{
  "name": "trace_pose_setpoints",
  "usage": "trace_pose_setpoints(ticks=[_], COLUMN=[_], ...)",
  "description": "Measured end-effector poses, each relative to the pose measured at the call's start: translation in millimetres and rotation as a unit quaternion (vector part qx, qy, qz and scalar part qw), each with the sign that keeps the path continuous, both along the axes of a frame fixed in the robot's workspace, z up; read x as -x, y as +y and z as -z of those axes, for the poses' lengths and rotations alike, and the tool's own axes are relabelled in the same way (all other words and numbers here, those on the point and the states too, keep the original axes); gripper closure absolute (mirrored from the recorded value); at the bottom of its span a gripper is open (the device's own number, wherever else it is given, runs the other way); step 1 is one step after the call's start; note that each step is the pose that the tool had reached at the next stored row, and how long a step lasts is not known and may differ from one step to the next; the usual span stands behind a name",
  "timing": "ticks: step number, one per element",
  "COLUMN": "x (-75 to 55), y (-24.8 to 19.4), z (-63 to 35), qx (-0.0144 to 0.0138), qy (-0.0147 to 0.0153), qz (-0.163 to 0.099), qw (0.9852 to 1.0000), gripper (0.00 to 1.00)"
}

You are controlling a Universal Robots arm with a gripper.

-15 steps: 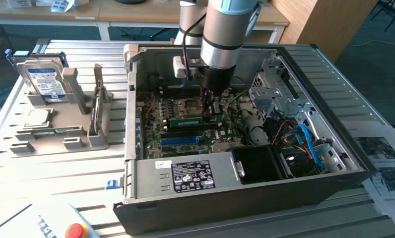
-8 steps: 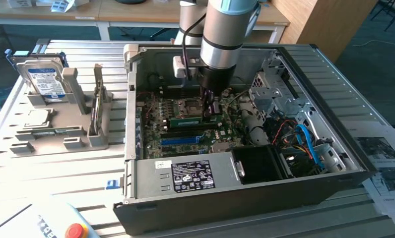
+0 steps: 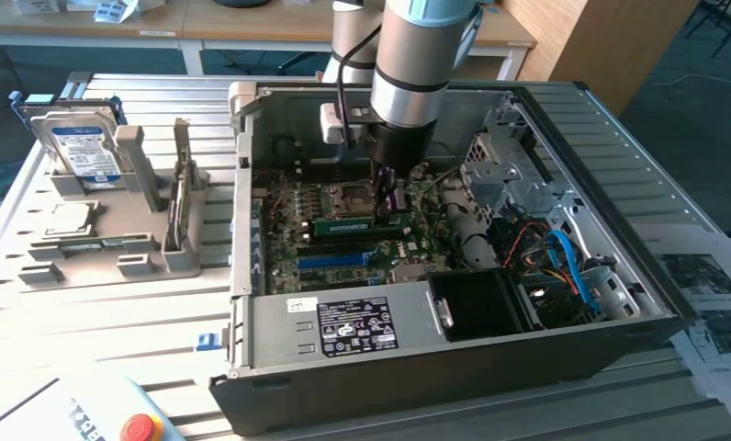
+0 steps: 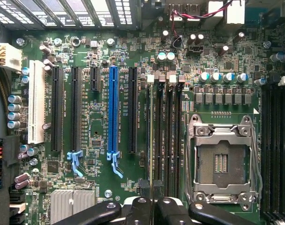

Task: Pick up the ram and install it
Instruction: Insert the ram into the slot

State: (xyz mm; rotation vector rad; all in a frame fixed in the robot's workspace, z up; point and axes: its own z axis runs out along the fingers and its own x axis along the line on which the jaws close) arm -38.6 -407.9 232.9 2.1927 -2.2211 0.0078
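Observation:
My gripper (image 3: 387, 204) reaches down inside the open computer case (image 3: 659, 303), over the motherboard (image 3: 304, 248). It is shut on the ram (image 3: 344, 223), a thin green stick held low over the board. In the wrist view the ram (image 4: 151, 136) appears edge-on as a thin line between my dark fingertips, with the gripper (image 4: 151, 190) shut around it. It runs along the outermost black memory slot, beside the other memory slots (image 4: 168, 136). Whether it is pressed home in the slot I cannot tell. A second green stick (image 3: 182, 188) stands upright in the grey holder (image 3: 108, 262) outside the case.
The open processor socket (image 4: 222, 161) lies beside the memory slots. A silver hard drive (image 3: 78, 147) and a small square processor chip (image 3: 72, 219) rest on the holder. Inside the case are the power supply (image 3: 341, 326), a black fan (image 3: 482, 303), cables (image 3: 562, 253) and drive cages (image 3: 512, 175).

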Motion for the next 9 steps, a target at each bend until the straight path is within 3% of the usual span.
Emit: trace_pose_setpoints(ticks=[9], x=[-0.1], y=[-1.3], z=[-0.5], qx=[0.0000], qy=[0.0008], qz=[0.004], qw=[1.0000], gripper=[0.88])
